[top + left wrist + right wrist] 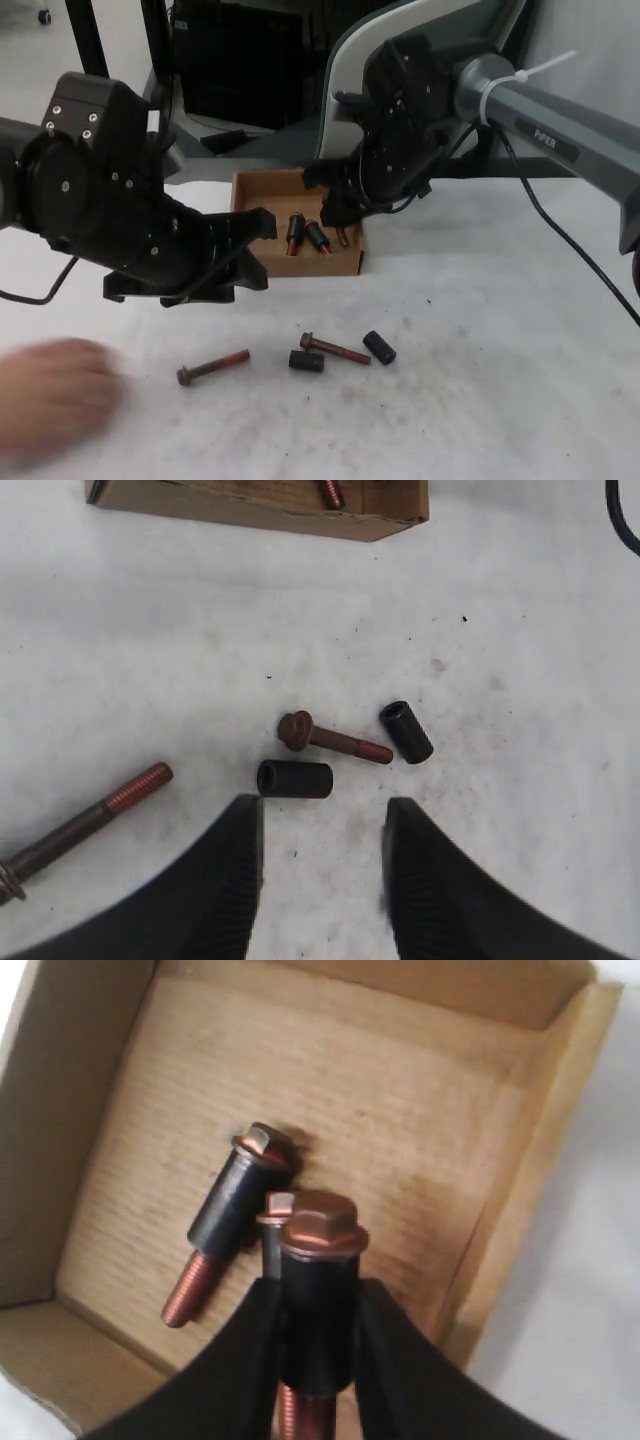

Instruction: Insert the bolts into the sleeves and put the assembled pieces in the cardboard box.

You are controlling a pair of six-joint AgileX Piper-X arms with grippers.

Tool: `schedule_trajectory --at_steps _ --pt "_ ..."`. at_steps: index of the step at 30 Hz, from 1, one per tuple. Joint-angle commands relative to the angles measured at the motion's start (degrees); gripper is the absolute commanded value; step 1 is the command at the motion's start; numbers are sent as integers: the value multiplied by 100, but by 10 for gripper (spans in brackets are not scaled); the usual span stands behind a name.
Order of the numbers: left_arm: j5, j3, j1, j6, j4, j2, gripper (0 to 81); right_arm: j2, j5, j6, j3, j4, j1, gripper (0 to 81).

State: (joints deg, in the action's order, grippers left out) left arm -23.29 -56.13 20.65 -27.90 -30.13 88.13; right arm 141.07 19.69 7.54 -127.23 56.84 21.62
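Right gripper (320, 1298), jaws pinching a sleeved bolt (318, 1250), hangs over the cardboard box (90, 1110). Left gripper (322, 815), jaws apart and empty, hovers near a sleeve (294, 778).

Looking down past the spread fingers of the left end effector (322, 815) onto loose parts on the white worktop (520, 640).

Just beyond the fingertips, lying flat: a black sleeve (294, 779) and, close by it, a short copper-coloured bolt (335, 738), head end nearest the sleeve; at its threaded end a second sleeve (406, 731), possibly touching. Well apart from these, a longer bolt (85, 825), cut off by the frame edge. Farthest off, the cardboard box (250, 510), with a threaded tip (331, 492) showing inside.
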Motion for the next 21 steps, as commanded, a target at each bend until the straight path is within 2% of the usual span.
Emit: schedule_trajectory --at_steps 1,3,5,9,11,14,18,21 --pt "127 -46 -15 34 -130 2 372 -50 73 -22 -96 56 -9 1" --pt "133 -46 -15 -75 -258 52 372 -50 83 -22 -96 56 -9 27" --pt "114 -46 -15 -241 -455 129 375 -50 98 -22 -96 106 -9 99" --pt "92 -46 -15 -491 -824 264 375 -50 80 -6 -131 280 -9 355" --pt "92 -46 -15 -770 -816 274 375 -76 76 32 -146 295 -9 435" --pt "92 -46 -15 -1521 -566 274 375 -185 76 41 -146 295 -49 416" --pt "92 -46 -15 -3375 -297 274 375 -442 76 -24 -146 221 -117 337" --pt "119 -10 -15 -4290 -43 275 375 -683 103 -24 -146 207 -176 320"
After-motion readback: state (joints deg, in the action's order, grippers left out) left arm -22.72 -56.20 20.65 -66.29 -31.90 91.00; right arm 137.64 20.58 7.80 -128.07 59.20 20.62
